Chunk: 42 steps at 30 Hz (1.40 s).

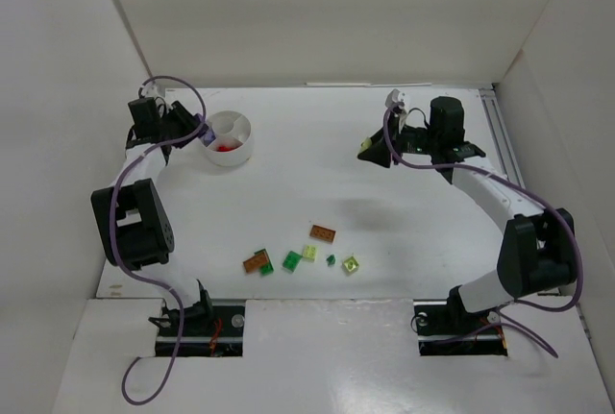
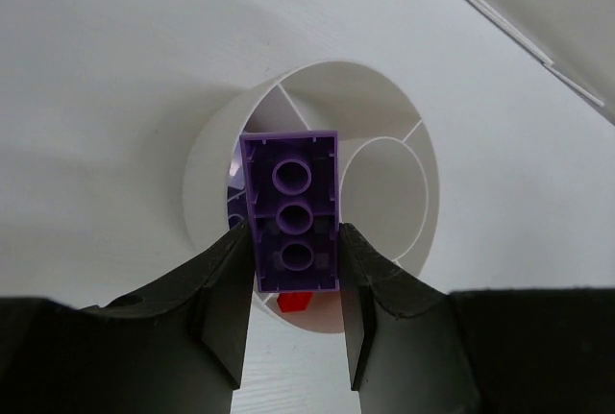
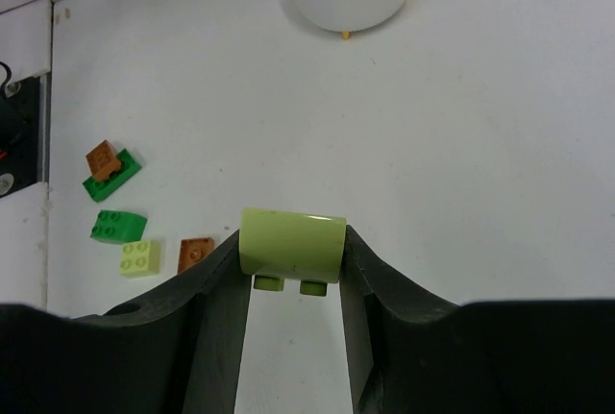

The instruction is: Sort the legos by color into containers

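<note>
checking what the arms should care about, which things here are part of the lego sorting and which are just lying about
Part of the job: divided white dish, purple brick in the left gripper, yellow-green brick in the right gripper, loose bricks on the table.
Just lying about: purple cables, enclosure walls.

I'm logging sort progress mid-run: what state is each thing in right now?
left gripper: fingers shut on the lilac brick.
lilac brick: held over the dish, not released.
right gripper: fingers shut on the yellow-green brick.
yellow-green brick: held above the table, away from the dish.
dish: upright, red piece in one compartment.
loose bricks: lying unsorted on the table.
</note>
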Each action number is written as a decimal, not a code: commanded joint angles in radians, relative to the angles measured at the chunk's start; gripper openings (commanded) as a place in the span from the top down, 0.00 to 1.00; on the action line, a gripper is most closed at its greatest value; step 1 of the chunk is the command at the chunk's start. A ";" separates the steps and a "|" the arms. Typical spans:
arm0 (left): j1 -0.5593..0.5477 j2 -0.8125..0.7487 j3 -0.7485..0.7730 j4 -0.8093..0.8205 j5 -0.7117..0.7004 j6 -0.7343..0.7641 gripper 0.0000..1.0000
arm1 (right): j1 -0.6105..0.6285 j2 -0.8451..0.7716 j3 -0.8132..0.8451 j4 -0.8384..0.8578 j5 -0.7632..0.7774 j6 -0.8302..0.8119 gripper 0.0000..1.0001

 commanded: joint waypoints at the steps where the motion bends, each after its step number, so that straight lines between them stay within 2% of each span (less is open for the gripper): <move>1: 0.002 0.004 0.061 -0.022 0.015 0.039 1.00 | -0.008 0.002 0.049 -0.011 0.015 -0.036 0.78; 10: 0.002 0.025 0.061 -0.056 -0.005 0.079 1.00 | -0.017 0.021 0.049 -0.012 0.015 -0.036 0.77; 11: 0.002 0.025 0.061 -0.056 -0.005 0.079 0.92 | -0.017 0.021 0.049 -0.012 0.015 -0.036 0.77; 15: 0.002 0.034 0.061 -0.065 0.013 0.090 0.74 | -0.017 0.021 0.049 -0.021 0.015 -0.045 0.76; 19: 0.002 0.025 0.061 -0.065 0.013 0.101 0.69 | -0.017 0.021 0.049 -0.021 0.015 -0.045 0.76; 27: -0.008 -0.007 0.061 -0.065 0.036 0.112 0.45 | -0.017 0.030 0.049 -0.021 0.015 -0.054 0.76; 32: -0.008 -0.047 0.032 -0.048 0.059 0.112 0.44 | 0.007 0.030 0.070 -0.042 0.070 -0.066 0.76; 33: -0.008 -0.064 0.021 -0.036 0.059 0.112 0.42 | 0.021 0.041 0.088 -0.092 0.100 -0.101 0.76; 34: -0.008 -0.103 -0.002 -0.025 0.080 0.099 0.30 | 0.065 0.041 0.151 -0.187 0.199 -0.129 0.76; 35: -0.008 -0.104 -0.013 -0.014 0.091 0.099 0.30 | 0.095 0.057 0.152 -0.188 0.263 -0.161 0.75; 36: -0.008 -0.154 -0.028 -0.014 0.105 0.084 0.00 | 0.125 0.089 0.231 -0.275 0.329 -0.218 0.75; 38: -0.008 -0.221 -0.101 0.009 0.123 0.049 0.00 | 0.182 0.125 0.292 -0.292 0.469 -0.229 0.75; 42: -0.031 -0.431 -0.235 0.009 -0.016 -0.094 0.00 | 0.271 0.260 0.432 -0.211 0.419 -0.238 0.75</move>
